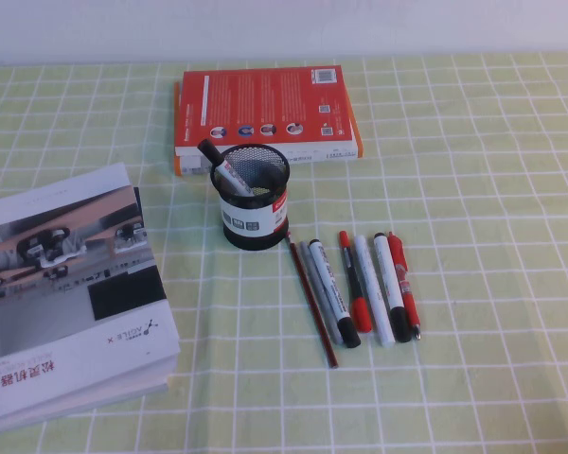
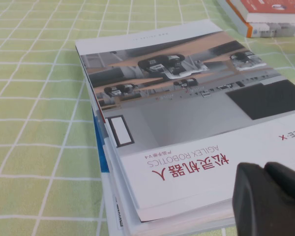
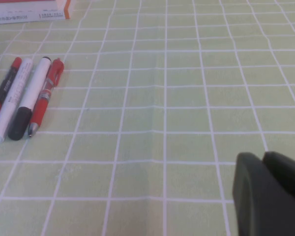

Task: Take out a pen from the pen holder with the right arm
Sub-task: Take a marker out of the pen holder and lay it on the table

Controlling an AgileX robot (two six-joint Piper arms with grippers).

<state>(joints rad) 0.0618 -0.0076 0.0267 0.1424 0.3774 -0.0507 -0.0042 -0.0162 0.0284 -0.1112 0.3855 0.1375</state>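
**Right gripper** (image 3: 262, 158) — black fingers pressed together, nothing between them — poised over a bare stretch of the green checked tablecloth (image 3: 162, 118). Well apart from it lies a row of loose pens (image 3: 29, 98), parallel and set side by side. The red pen (image 3: 46, 93) is the end of the row nearest this gripper. In the high view the row lies just beside the foot of the pen holder (image 1: 253, 203), on the robot's right of it.

**Pen holder:** a black mesh cup with a white and red label, upright near the middle of the table. One black-capped pen (image 1: 225, 168) stands in it, tilted, its cap reaching over the rim toward the robot's left. An orange book (image 1: 265, 113) lies flat just behind the holder.

**Left gripper** (image 2: 263, 169) — fingers likewise closed, only a seam between them — hangs above a stack of booklets (image 2: 187, 123) on the robot's left side of the table, well apart from the holder
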